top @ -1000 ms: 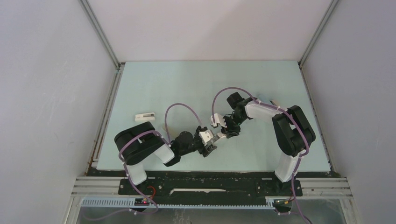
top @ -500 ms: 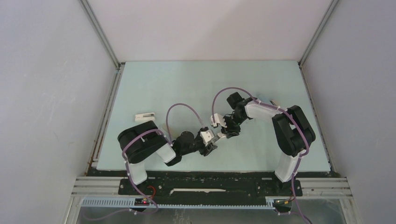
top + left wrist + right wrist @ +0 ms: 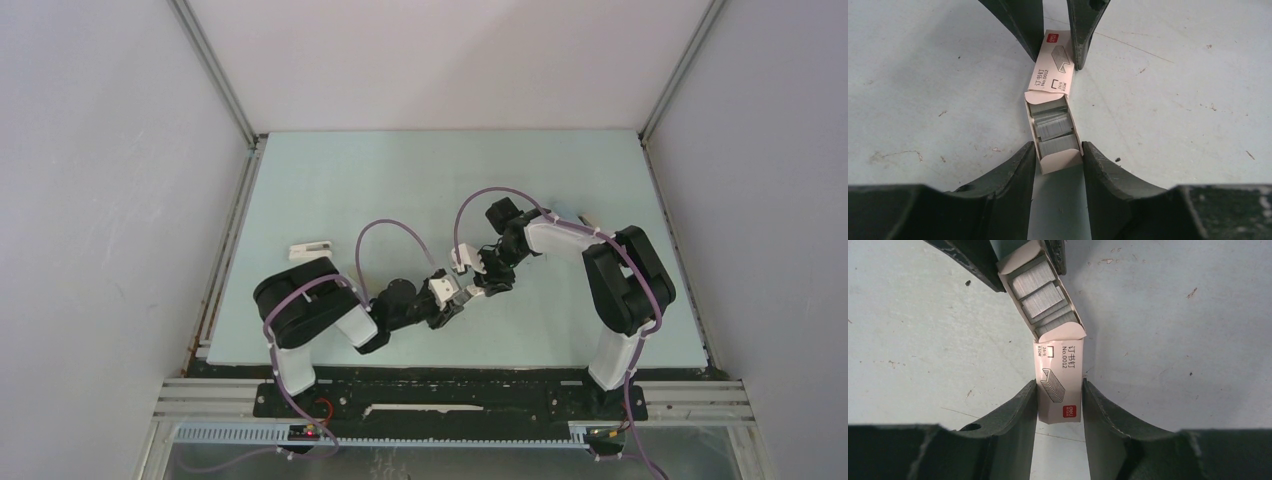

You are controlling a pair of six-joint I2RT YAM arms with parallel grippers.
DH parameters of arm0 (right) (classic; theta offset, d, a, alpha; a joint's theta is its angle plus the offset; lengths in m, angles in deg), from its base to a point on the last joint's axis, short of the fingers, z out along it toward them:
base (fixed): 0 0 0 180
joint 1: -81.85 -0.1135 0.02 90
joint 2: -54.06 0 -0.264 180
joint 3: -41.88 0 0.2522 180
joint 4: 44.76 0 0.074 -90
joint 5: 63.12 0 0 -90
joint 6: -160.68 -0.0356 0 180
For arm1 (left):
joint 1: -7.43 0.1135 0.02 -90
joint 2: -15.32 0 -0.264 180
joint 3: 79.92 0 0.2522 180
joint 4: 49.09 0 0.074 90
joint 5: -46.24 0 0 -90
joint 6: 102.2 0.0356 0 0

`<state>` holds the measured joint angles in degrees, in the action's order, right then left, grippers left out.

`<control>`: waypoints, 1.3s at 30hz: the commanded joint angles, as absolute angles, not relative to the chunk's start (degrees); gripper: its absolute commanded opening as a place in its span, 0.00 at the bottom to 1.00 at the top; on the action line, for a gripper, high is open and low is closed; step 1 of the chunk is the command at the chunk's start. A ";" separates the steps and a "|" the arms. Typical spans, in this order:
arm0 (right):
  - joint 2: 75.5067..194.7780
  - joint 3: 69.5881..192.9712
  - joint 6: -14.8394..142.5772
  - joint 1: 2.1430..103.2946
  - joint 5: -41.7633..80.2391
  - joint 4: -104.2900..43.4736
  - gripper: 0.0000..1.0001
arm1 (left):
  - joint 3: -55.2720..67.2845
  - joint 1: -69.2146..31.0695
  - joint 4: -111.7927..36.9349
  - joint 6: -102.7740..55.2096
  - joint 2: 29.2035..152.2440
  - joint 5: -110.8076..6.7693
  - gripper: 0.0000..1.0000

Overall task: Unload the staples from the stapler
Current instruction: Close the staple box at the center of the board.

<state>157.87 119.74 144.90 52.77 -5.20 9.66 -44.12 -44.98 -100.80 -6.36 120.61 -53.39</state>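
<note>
A small white staple box [image 3: 468,293] is pulled half open between my two grippers, low over the table. Its printed sleeve [image 3: 1060,380] sits between the right gripper's [image 3: 1059,387] fingers, which are shut on it. The inner tray [image 3: 1060,161] sticks out of the sleeve [image 3: 1055,65], and the left gripper [image 3: 1059,150] presses on both of its sides. Silvery-grey staples [image 3: 1053,131] lie in short blocks in the open tray, and the right wrist view shows these staples [image 3: 1040,295] too. A small white stapler-like thing [image 3: 310,247] lies at the left, apart from both grippers.
A light blue thing [image 3: 583,219] and a tan one lie behind the right arm's forearm. The pale green table [image 3: 400,180] has metal rails along its left and right edges, and white walls enclose it. Both arms' purple cables loop above the middle of the table.
The left gripper's jaws have closed in from wide open onto the tray end of the box. The left arm has edged slightly right. The right arm and its grip have not moved.
</note>
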 commanded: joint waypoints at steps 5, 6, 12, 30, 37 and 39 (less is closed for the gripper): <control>156.12 119.80 147.61 52.55 -6.89 11.44 0.46 | -42.13 -43.91 -96.70 -5.27 121.50 -52.18 0.43; 155.91 119.74 147.73 52.65 -7.16 11.40 0.46 | -42.09 -43.77 -96.53 -5.14 121.48 -52.35 0.43; 155.95 119.74 148.59 53.02 -7.31 11.03 0.45 | -41.83 -42.93 -95.64 -4.28 121.07 -54.23 0.41; 156.89 119.74 148.95 53.28 -6.31 9.47 0.41 | -40.86 -41.15 -92.43 -2.28 120.38 -60.63 0.37; 157.16 119.77 150.64 53.23 -5.87 9.86 0.40 | -40.38 -40.45 -91.57 -1.76 120.35 -62.67 0.36; 157.27 119.80 150.77 53.15 -5.61 9.67 0.40 | -40.24 -40.31 -91.17 -1.57 120.32 -63.12 0.36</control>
<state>157.87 119.74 148.79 53.20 -5.70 10.32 -41.39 -40.87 -96.23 -3.75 120.64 -61.43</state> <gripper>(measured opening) 0.411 0.364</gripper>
